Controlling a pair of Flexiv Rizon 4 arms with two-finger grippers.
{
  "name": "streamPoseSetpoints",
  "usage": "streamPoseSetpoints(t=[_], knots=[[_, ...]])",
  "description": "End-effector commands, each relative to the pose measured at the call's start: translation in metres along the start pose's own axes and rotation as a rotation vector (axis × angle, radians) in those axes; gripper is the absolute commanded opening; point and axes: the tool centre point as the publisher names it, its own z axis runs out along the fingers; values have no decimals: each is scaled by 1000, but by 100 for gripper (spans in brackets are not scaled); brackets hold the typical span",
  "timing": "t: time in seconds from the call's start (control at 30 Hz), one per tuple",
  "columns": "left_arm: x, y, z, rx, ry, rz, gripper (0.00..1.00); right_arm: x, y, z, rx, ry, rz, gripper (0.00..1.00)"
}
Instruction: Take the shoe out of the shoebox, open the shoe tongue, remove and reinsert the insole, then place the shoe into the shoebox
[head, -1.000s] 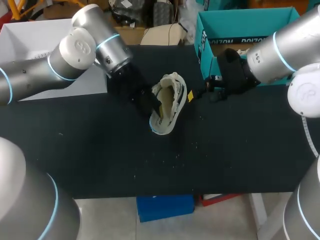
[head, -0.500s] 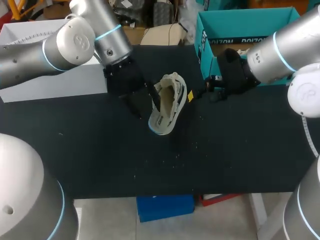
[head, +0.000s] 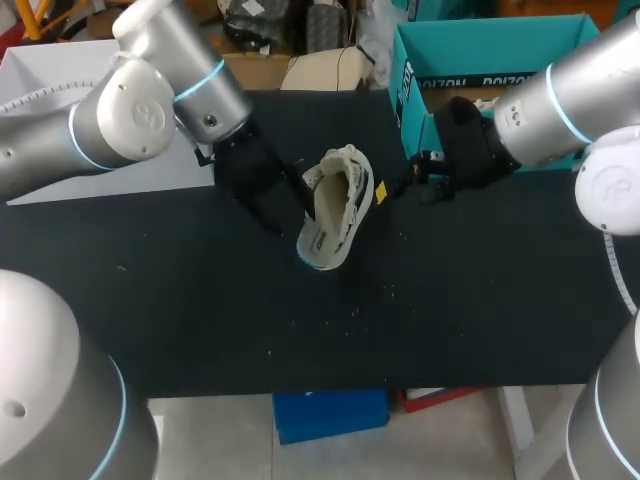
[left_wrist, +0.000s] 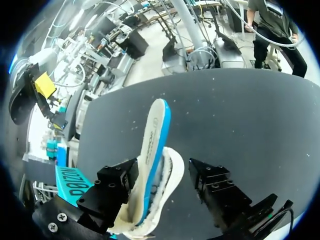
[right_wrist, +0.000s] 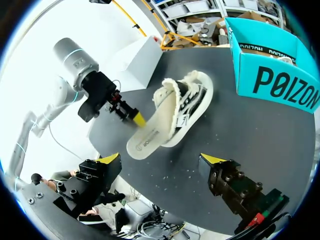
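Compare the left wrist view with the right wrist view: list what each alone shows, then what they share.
Left wrist only: the blue edge of the insole, side-on, between the open fingers of the left gripper. Right wrist only: the open top of the shoebox and the left arm. Both: the shoe with the insole sticking out, on the black table.

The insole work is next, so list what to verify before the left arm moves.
1. Shoe out of the shoebox, lying on the table: ok.
2. Insole partly out of the shoe: ok.
3. Left gripper shut on the insole: not ok; it is open, with a gap on one side.
4. Right gripper open and apart from the shoe: ok.
5. Shoebox interior free for the shoe: cannot tell, it is partly hidden.
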Motion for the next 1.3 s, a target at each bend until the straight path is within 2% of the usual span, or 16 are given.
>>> streamPoseSetpoints(t=[0.03, 0.23, 0.53, 0.83, 1.17, 1.2, 1.23, 1.27, 1.3], knots=[[2, -1, 5, -96, -38, 10, 61, 1, 1, 1, 2, -3, 1, 100], [-4, 6, 12, -107, -48, 11, 55, 1, 1, 1, 2, -3, 1, 100], [-8, 15, 18, -122, -70, -12, 55, 1, 1, 1, 2, -3, 1, 100], [-14, 25, 23, -149, -86, -35, 42, 1, 1, 1, 2, -3, 1, 100], [-19, 32, 26, -167, -108, -46, 39, 1, 1, 1, 2, -3, 1, 100], [-19, 32, 27, -164, -114, -45, 36, 1, 1, 1, 2, -3, 1, 100], [-20, 32, 28, -160, -120, -40, 25, 1, 1, 1, 2, -3, 1, 100], [-21, 31, 29, -158, -123, -36, 8, 1, 1, 1, 2, -3, 1, 100], [-22, 31, 29, -149, -131, -29, 0, 1, 1, 1, 2, -3, 1, 100]])
